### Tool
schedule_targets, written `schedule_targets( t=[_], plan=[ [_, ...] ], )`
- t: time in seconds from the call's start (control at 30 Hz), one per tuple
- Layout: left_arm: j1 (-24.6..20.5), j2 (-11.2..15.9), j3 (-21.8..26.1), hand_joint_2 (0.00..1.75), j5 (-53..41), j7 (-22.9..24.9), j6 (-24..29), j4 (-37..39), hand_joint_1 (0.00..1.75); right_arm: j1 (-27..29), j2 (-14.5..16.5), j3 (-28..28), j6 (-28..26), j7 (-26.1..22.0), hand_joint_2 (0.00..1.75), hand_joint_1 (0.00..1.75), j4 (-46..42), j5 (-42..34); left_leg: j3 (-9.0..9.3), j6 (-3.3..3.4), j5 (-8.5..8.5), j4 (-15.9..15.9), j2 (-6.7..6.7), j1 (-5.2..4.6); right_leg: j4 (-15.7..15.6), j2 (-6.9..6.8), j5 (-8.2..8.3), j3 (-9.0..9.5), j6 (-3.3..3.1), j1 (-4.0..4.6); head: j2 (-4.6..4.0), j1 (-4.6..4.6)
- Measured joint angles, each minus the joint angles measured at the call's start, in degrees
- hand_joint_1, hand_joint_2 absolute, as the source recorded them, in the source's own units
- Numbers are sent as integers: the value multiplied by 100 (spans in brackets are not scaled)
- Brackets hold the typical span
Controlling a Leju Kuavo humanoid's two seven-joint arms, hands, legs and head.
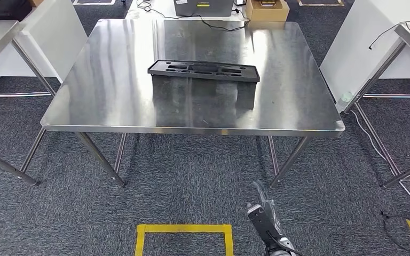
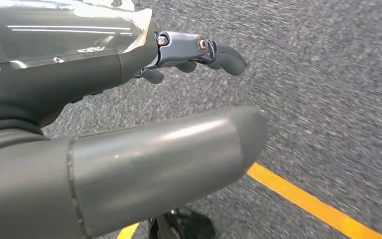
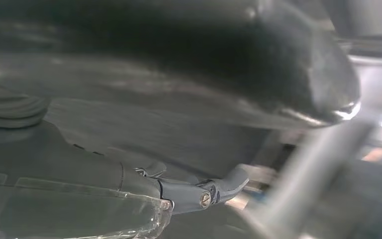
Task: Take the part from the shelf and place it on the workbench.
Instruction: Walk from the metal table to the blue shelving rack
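1. Workbench (image 1: 112, 80): a square stainless-steel table on tubular legs, standing on grey carpet (image 1: 181, 186) directly ahead in the head view.
2. Part (image 1: 204, 70): a long, black, tray-like moulding with several shaped recesses, lying flat near the middle of the workbench top, its long side running across the view (its dark reflection shows in the steel just in front of it). Neither hand touches it.
3. Right hand (image 1: 264, 213): low in the head view, over the carpet in front of the workbench's near edge and well apart from the part. In the right wrist view (image 3: 199, 191) the fingers extend with nothing between them and the thumb; that picture is blurred, so the exact spread is uncertain.
4. Left hand (image 2: 179, 124): in the left wrist view it hangs over the carpet, thumb thick in the foreground, dark fingers (image 2: 224, 56) slightly curled and apart from the thumb, holding nothing.
5. Yellow floor tape (image 1: 184, 230): a rectangular outline on the carpet beside the right hand; a strip (image 2: 308, 201) also crosses the left wrist view.
6. Background: a cardboard box (image 1: 267, 9) and a black cable (image 1: 219, 24) beyond the workbench's far edge.
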Motion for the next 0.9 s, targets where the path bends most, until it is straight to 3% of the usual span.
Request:
schedule_targets(
  t=[0.07, 0.1, 0.13, 0.2, 0.23, 0.3, 0.37, 0.4, 0.43, 0.47, 0.5, 0.53, 0.6, 0.63, 0.7, 0.73, 0.77, 0.8, 0.87, 0.9],
  plan=[
    [-4, -26, 3, 0, -24, 31, 37, 0, 0, -236, -1, -148, -251, 488, 0, 0, 867, 147, 443, -30, -34, -693, -27, 14, 140, -4, 29, -151, 50, 15, 0, -11],
    [-5, -39, 7, 0, -33, 49, 60, 0, 0, -317, -4, -207, -343, 800, 0, 0, 1232, 210, 526, -15, -104, -870, -44, 3, 180, -7, 54, -201, 89, 34, 0, -13],
    [-4, -51, 12, 0, -39, 73, 87, 0, 0, -367, -6, -264, -386, 1134, 0, 0, 1557, 239, 531, 34, -123, -923, -59, -24, 189, -8, 93, -235, 144, 50, 0, -13],
    [0, -75, 25, 0, -65, 163, 164, 2, 0, -398, -13, -381, -337, 1825, 0, 0, 2100, 250, 426, 194, -38, -952, -44, -54, 202, -5, 126, -303, 249, 53, 0, -8],
    [1, -89, 29, 0, -99, 232, 212, 3, 0, -389, -17, -428, -293, 2203, 0, 0, 2337, 294, 359, 285, 26, -972, -32, -64, 290, 3, 37, -375, 255, 45, 0, -4],
    [3, -112, 32, 0, -195, 398, 294, 4, 0, -338, -21, -449, -192, 3007, 0, 0, 2734, 559, 192, 411, 166, -997, -9, -74, 805, 27, -410, -597, 180, 20, 0, 9],
    [9, -137, 34, 0, -254, 536, 334, 4, 0, -264, -15, -365, -90, 3645, 0, 0, 3036, 961, 25, 440, 303, -991, 0, -92, 1536, 43, -849, -788, 150, 18, 0, 25],
    [12, -159, 40, 0, -258, 586, 349, 4, 0, -229, -13, -297, -35, 3818, 0, 0, 3153, 1151, -56, 436, 372, -986, 7, -99, 1774, 48, -902, -791, 188, 17, 0, 25],
    [13, -186, 47, 0, -256, 638, 367, 4, 0, -200, -8, -215, 15, 3908, 0, 0, 3250, 1329, -137, 425, 442, -980, 14, -104, 1847, 50, -839, -708, 250, 18, 0, 27],
    [14, -215, 54, 0, -255, 693, 386, 4, 0, -180, -2, -127, 56, 3960, 0, 0, 3326, 1499, -212, 410, 511, -976, 21, -106, 1725, 52, -700, -530, 317, 17, 0, 27],
    [13, -243, 60, 0, -259, 749, 405, 4, 0, -176, 6, -29, 81, 4010, 0, 0, 3379, 1656, -291, 387, 582, -971, 26, -107, 1404, 53, -564, -248, 364, 12, 0, 28],
    [13, -265, 62, 0, -270, 795, 418, 4, 0, -187, 17, 73, 91, 4064, 0, 0, 3417, 1785, -354, 359, 648, -966, 29, -115, 946, 57, -517, 99, 371, 15, 0, 31],
    [12, -307, 66, 0, -296, 839, 424, 4, 0, -235, 34, 235, 48, 4144, 0, 0, 3466, 1910, -409, 289, 776, -972, 39, -131, 148, 75, -600, 605, 292, 48, 0, 15],
    [12, -319, 68, 0, -305, 840, 410, 4, 0, -263, 44, 281, 2, 4159, 0, 0, 3484, 1918, -410, 250, 837, -990, 46, -133, -38, 81, -657, 695, 235, 76, 0, 5],
    [21, -334, 73, 0, -321, 832, 362, 4, 0, -317, 64, 340, -106, 4163, 0, 0, 3522, 1939, -426, 172, 923, -1034, 46, -109, -74, 73, -589, 622, 121, 66, 0, -14],
    [29, -334, 75, 0, -328, 825, 336, 4, 0, -351, 72, 363, -150, 4164, 0, 0, 3536, 1952, -470, 141, 826, -988, 38, -93, -69, 63, -521, 562, 52, 47, 0, -17],
    [38, -334, 77, 0, -334, 817, 310, 5, 0, -383, 77, 382, -187, 4168, 0, 0, 3547, 1967, -533, 117, 603, -842, 29, -80, -74, 52, -440, 489, -15, 21, 0, -25],
    [44, -334, 78, 0, -340, 805, 287, 5, 0, -413, 83, 394, -217, 4172, 0, 0, 3554, 1982, -611, 99, 270, -569, 18, -67, -74, 41, -359, 409, -62, 1, 0, -32],
    [50, -336, 80, 0, -346, 776, 251, 4, 0, -450, 90, 414, -276, 4187, 0, 0, 3564, 2013, -747, 57, -318, 209, 8, -62, -63, 21, -210, 248, -99, 23, 0, -42],
    [50, -335, 81, 0, -348, 762, 240, 4, 0, -463, 93, 424, -300, 4198, 0, 0, 3570, 2028, -761, 39, -413, 531, 4, -59, -50, 11, -142, 168, -91, 30, 0, -42]
  ],
)
